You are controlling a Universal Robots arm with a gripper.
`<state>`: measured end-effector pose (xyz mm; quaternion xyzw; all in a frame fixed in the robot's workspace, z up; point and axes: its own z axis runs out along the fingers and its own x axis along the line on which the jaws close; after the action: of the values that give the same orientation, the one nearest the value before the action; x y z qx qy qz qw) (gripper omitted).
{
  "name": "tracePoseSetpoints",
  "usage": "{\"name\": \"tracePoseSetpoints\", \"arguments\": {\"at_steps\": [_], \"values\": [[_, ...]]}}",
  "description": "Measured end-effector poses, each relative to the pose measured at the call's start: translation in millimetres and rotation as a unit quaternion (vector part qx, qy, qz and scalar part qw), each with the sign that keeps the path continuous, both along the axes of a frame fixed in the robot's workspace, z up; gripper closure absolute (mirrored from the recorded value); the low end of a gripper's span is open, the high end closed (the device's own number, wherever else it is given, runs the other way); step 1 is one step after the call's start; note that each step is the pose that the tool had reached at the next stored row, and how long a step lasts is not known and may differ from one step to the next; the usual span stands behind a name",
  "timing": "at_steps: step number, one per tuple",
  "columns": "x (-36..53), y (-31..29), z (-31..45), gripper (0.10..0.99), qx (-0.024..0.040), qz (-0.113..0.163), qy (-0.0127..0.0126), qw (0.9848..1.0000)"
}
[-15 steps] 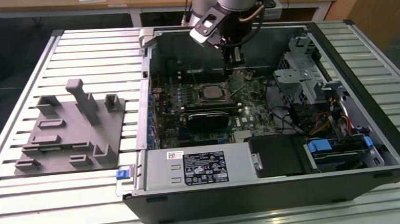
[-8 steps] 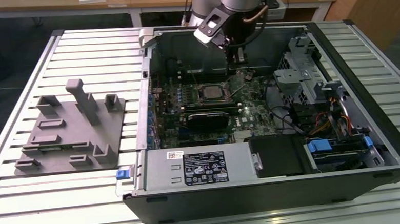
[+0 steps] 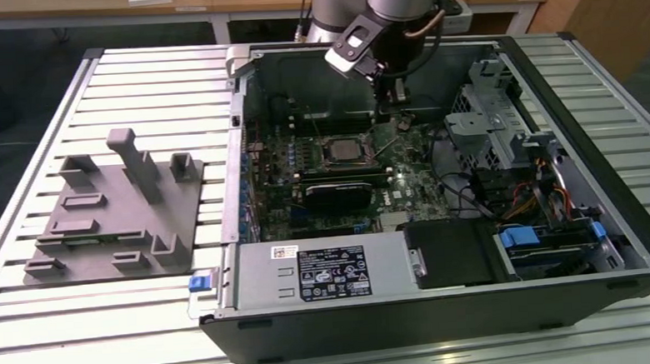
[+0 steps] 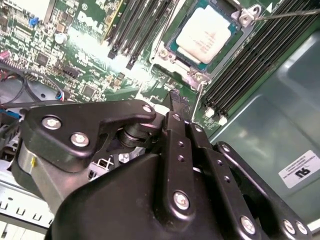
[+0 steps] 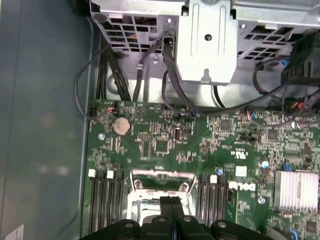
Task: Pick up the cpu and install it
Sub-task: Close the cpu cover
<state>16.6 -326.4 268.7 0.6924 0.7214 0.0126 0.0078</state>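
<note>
Exterior view first: an open computer case (image 3: 595,243) lies on its side on a slatted metal table (image 3: 32,122), and the gripper (image 3: 391,112) hangs inside it over the green motherboard (image 3: 414,177), near the case's far wall. The cpu (image 3: 343,152) sits in its socket (image 3: 314,141), just to the exterior view's left of the gripper and apart from it. In the second wrist view the cpu (image 4: 205,36) shows a silvery-white top with faint print too small to make out, framed by the socket (image 4: 172,42), with dark memory slots (image 4: 250,60) on either side. In both wrist views the jaws are pressed together with nothing between them, the fingers (image 5: 171,200) forming one narrow black bar over the socket's edge; the gripper (image 4: 175,97) touches neither cpu nor board as far as can be told. A black printed label (image 3: 327,269) is on the power supply (image 3: 308,295) at the case's near edge, and a white label (image 4: 300,170) is stuck to the bare case wall (image 4: 270,115). The first wrist view shows a coin cell (image 5: 120,125), a finned heat sink (image 5: 296,190) and a metal drive cage (image 5: 207,40) with cables looping under it, plus a broad bare panel (image 5: 45,125) beside the board. A grey fixture (image 3: 115,210) stands on the table, well apart on the exterior view's left.
</note>
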Motion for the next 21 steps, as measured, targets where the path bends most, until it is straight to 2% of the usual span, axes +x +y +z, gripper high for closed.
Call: {"name": "tracePoseSetpoints", "arguments": {"at_steps": [21], "values": [[26.2,6.3,-4.6,0.980,-0.0016,-0.005,0.0004,1.0000]]}}
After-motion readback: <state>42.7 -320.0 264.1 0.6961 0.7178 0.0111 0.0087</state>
